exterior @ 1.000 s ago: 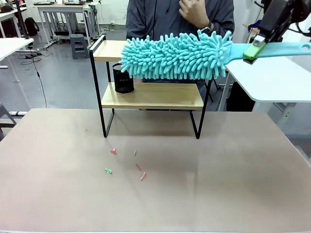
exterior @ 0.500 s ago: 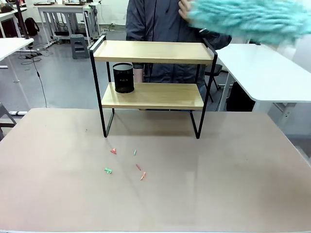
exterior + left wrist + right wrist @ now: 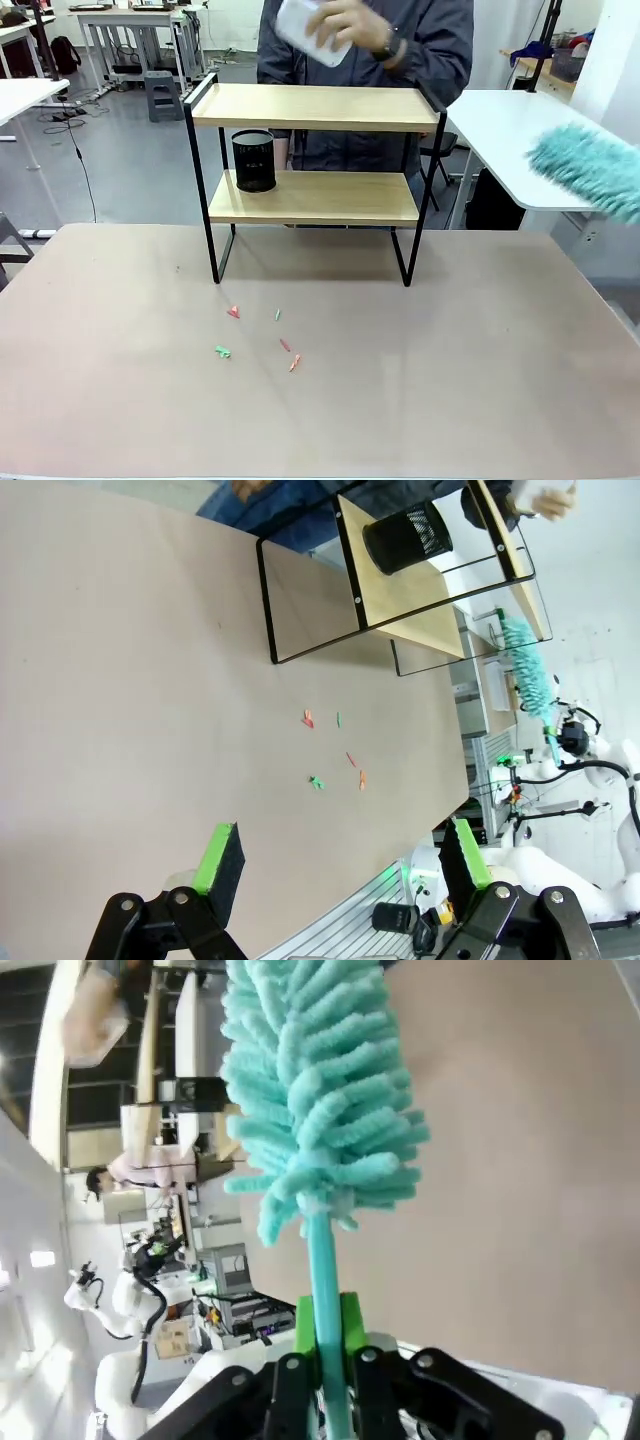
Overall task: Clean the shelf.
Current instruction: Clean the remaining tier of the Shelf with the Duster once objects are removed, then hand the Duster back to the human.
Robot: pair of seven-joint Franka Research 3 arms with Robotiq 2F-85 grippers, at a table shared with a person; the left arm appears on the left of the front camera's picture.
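Shelf sits at the table's far edge, roughly mid-width, standing upright, two wooden boards in a black frame. Its lower board carries a black mesh cup at the left end; can't see inside the cup from any view. Person stands behind the shelf, torso partly hidden by it. One hand above the top board holds a white object that is motion-blurred, so can't tell what it is. Right gripper is clamped on the handle of a teal microfiber duster, green pads on either side. In the front view the duster head is blurred and cut off by the right edge, well apart from the shelf. Left gripper has its jaws spread wide, seen against the table top. A few small coloured scraps lie on the table in front of the shelf's left legs, too small to identify.
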